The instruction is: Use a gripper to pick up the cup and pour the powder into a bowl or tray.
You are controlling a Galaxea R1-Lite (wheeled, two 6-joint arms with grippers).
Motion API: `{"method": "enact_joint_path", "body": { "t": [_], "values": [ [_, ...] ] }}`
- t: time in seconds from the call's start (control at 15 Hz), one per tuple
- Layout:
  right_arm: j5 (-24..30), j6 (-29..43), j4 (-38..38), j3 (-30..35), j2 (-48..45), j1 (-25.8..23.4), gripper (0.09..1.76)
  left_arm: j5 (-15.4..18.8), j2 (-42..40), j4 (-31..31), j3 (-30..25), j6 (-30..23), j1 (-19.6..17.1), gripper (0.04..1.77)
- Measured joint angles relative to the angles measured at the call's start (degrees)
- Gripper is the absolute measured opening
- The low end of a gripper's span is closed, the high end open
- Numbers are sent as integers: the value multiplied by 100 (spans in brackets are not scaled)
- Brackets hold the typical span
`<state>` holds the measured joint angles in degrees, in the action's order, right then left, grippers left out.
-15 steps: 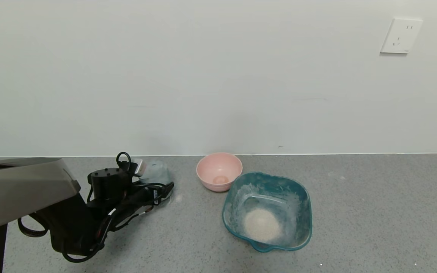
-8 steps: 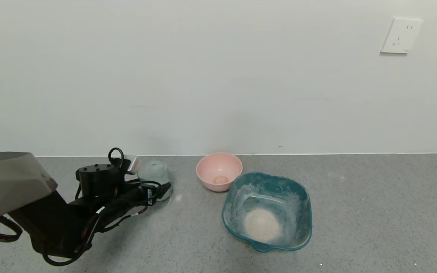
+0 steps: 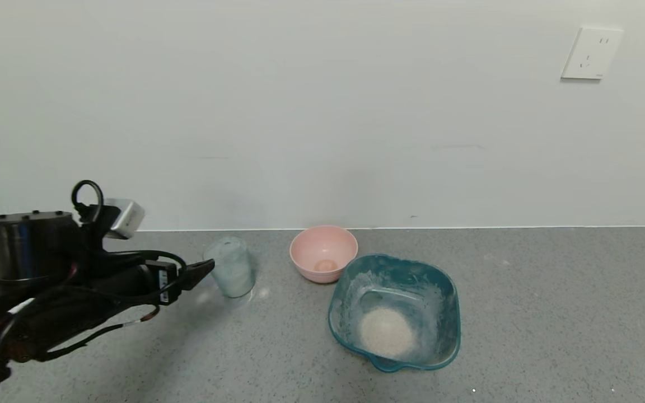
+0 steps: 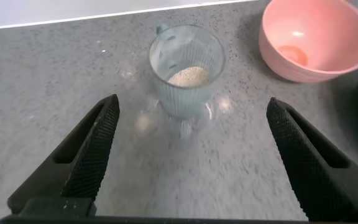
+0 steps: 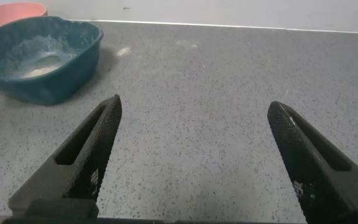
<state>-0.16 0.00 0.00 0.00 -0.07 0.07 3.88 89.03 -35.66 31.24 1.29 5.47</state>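
- The left gripper point(image 3: 202, 270) hangs well above the counter point(image 3: 524, 313) with its fingers point(image 4: 95, 146) spread wide and nothing between them. In the wrist view the gap looks much wider than the cup point(image 3: 233, 273).
- The cup stands upright on the counter just ahead of the fingertips, roughly centred on the gap but beyond it. In the head view one fingertip looks close beside the cup's wall; whether it touches cannot be told.
- Some powder point(image 4: 188, 76) lies in the bottom of the cup, and its walls are dusted white.
- The level, wide-open pose suits a side grasp on the ribbed wall: from here, a move down and forward would likely bring the cup between the fingers.
- The pink bowl point(image 3: 323, 253) sits beyond the cup, off to one side of the fingers, well outside the gap.
- The teal tray point(image 3: 449, 313) lies farther off past the pink bowl and holds a round mound of powder; that mound suggests a pour has been made there, and the tray's width gives a roomy target.
- The right gripper point(image 5: 188, 155) is out of the head view; its fingers are apart and empty over bare counter, with the tray well ahead of one fingertip.
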Motion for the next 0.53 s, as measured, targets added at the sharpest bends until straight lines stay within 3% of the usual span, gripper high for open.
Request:
{"method": "enact_joint_path", "body": {
  "t": [0.53],
  "values": [
    [-2,2,0,0,0,0,171,-401,-4234,3912,221,308,-13,170]
  ]
}}
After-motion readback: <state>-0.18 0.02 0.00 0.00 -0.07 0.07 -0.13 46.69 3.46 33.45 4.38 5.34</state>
